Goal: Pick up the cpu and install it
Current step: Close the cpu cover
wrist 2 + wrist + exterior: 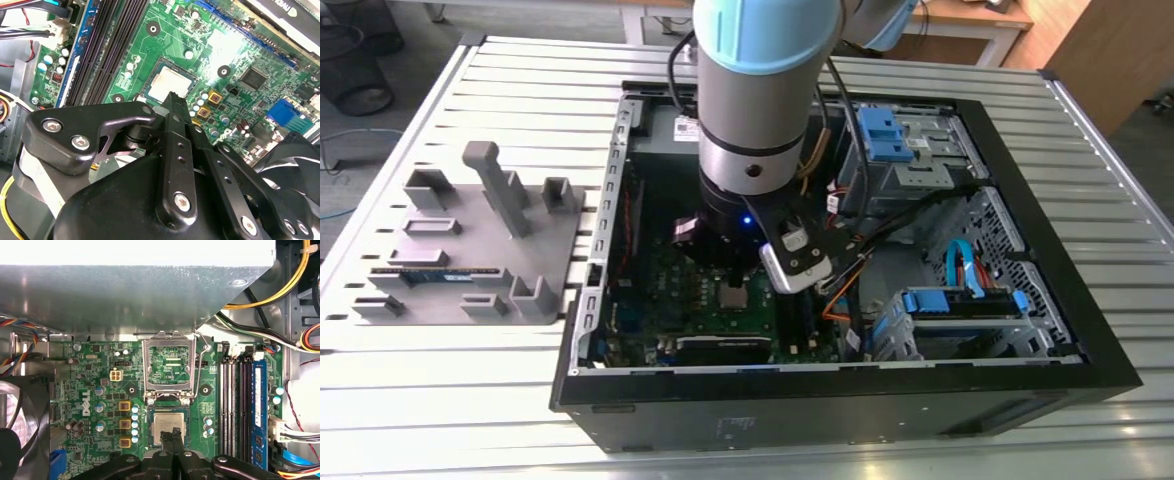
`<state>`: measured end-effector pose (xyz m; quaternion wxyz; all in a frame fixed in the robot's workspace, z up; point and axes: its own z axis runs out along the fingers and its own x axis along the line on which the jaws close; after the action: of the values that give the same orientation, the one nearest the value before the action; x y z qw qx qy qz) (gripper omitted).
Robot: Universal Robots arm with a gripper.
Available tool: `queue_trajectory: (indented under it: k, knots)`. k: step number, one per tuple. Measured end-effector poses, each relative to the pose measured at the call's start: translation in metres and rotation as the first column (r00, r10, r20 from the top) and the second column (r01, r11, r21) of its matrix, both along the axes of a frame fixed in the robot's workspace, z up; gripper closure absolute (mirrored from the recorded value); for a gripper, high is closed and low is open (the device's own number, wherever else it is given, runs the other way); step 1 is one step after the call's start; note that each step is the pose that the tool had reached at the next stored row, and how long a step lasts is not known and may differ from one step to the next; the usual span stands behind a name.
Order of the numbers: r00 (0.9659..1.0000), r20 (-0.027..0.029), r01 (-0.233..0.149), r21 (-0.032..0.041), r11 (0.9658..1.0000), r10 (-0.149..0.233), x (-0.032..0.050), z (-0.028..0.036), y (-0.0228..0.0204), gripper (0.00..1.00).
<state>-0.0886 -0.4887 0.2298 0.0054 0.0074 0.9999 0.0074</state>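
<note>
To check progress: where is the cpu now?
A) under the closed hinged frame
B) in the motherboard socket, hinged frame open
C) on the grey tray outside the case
B: the cpu lies flat in the socket, with the hinged frame standing open beside it.

Exterior view looks down on the whole case (854,412); both wrist views face its motherboard (167,42) (92,390) closely.

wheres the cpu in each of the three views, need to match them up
Exterior view: the cpu lies on the green motherboard, beside the foot of the arm.
Second wrist view: the cpu sits in its socket just beyond the tool.
First wrist view: the cpu lies between the raised metal frame and the tool, which partly covers it.
Shared landmark: the green motherboard around it.
</note>
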Motion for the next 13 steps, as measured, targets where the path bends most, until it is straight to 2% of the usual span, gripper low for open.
queue_trajectory:
  k: [13]
  knots:
    - [1.0000, 0.0000, 0.000, -0.0001, 1.0000, 0.000, 0.0071, 0.0000, 0.0003, 0.89]
